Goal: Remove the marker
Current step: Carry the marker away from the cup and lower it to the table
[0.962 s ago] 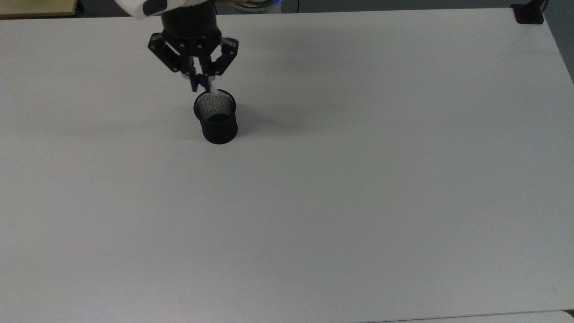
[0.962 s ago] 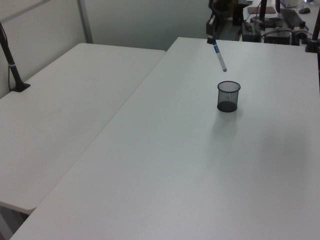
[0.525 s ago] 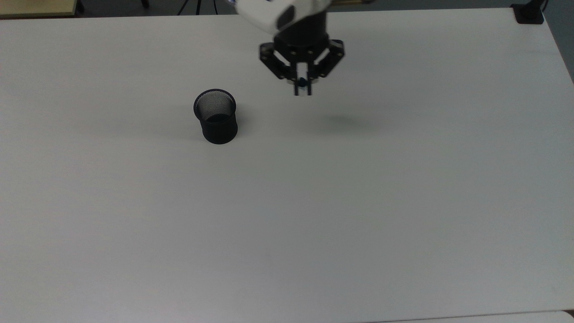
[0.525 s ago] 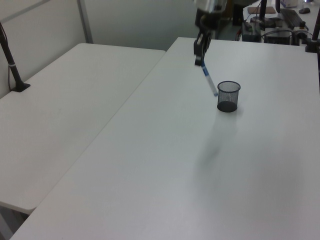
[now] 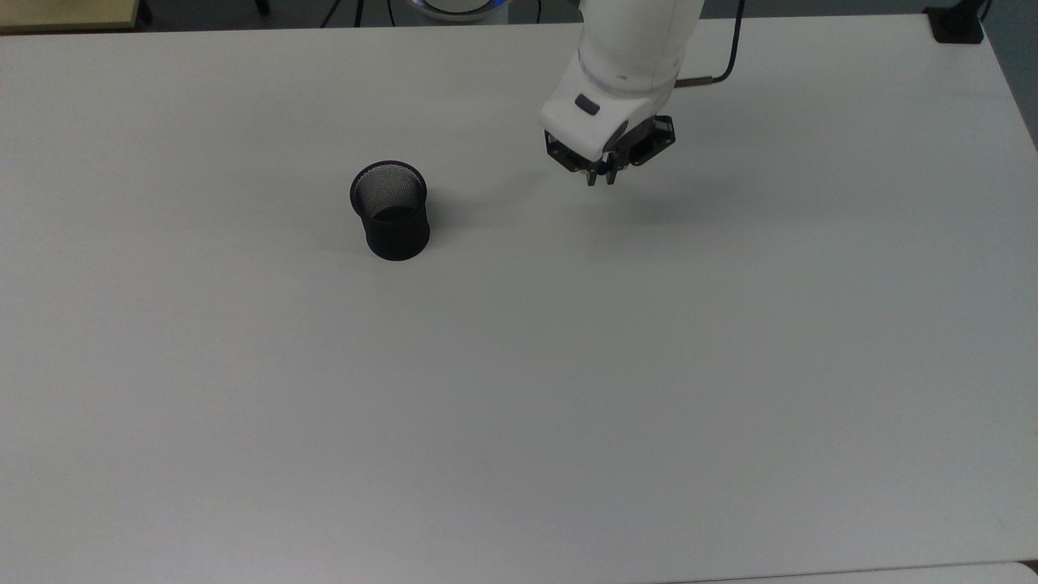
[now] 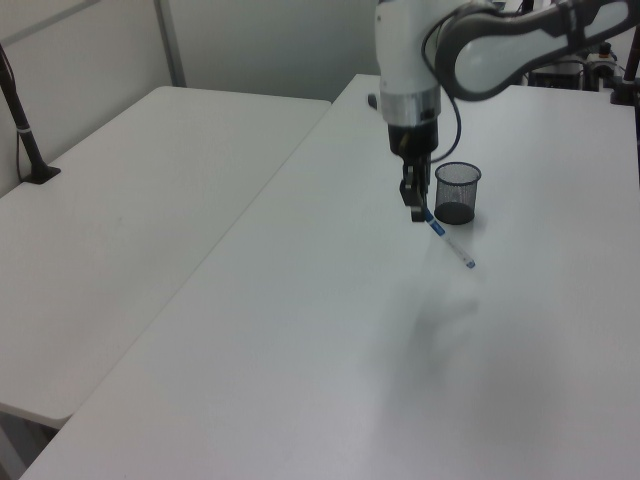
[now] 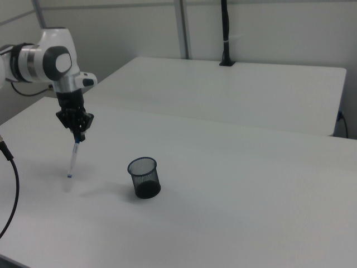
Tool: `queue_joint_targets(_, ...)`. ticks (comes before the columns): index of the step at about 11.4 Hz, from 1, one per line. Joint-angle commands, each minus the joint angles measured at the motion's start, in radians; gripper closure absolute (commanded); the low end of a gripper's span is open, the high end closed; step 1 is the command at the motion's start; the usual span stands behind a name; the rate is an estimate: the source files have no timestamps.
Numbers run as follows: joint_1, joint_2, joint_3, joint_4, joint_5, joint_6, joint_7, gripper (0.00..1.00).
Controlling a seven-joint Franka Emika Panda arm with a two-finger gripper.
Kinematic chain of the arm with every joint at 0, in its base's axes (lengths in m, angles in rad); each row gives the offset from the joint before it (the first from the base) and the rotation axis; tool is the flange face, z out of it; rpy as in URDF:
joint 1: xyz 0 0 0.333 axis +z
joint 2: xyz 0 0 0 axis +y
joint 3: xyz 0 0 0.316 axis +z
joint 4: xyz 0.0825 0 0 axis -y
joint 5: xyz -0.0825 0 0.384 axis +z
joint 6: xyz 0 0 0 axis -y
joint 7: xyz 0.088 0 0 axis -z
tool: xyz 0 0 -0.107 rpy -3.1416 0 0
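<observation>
The black mesh cup (image 5: 391,209) (image 6: 457,192) (image 7: 144,177) stands upright on the white table, with no marker in it. My gripper (image 5: 602,177) (image 6: 415,212) (image 7: 79,137) is off to the top view's right of the cup, low over the table and shut on the marker's blue-capped end. The white marker (image 6: 450,242) (image 7: 73,159) hangs slanted below the fingers, its free tip at or just above the tabletop. In the top view the arm's white wrist covers most of the marker.
A second white table (image 6: 150,200) (image 7: 234,95) adjoins this one. A black clamp post stands on it (image 6: 25,130) (image 7: 225,33). Another black clamp (image 5: 957,24) sits at the top view's upper right corner. A cable (image 7: 8,190) hangs at the right view's left edge.
The gripper lifted the marker clear of the cup, carried it to the top view's right and lowered it close to the table. The cup has not moved.
</observation>
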Motion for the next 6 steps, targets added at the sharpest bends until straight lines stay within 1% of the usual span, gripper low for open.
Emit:
queue_joint_targets(1,0.014,0.014,-0.015,-0.016,-0.009,-0.015,0.009,0.45)
queue_joint_targets(2,0.013,0.008,-0.015,-0.008,-0.029,-0.017,0.014,0.00)
queue_joint_targets(3,0.005,-0.009,-0.017,0.005,-0.048,-0.015,0.024,0.00)
queue_joint_targets(4,0.001,-0.038,-0.027,0.021,-0.053,-0.017,0.029,0.00)
queue_joint_targets(6,-0.059,-0.131,-0.033,0.015,-0.053,-0.032,0.030,0.00)
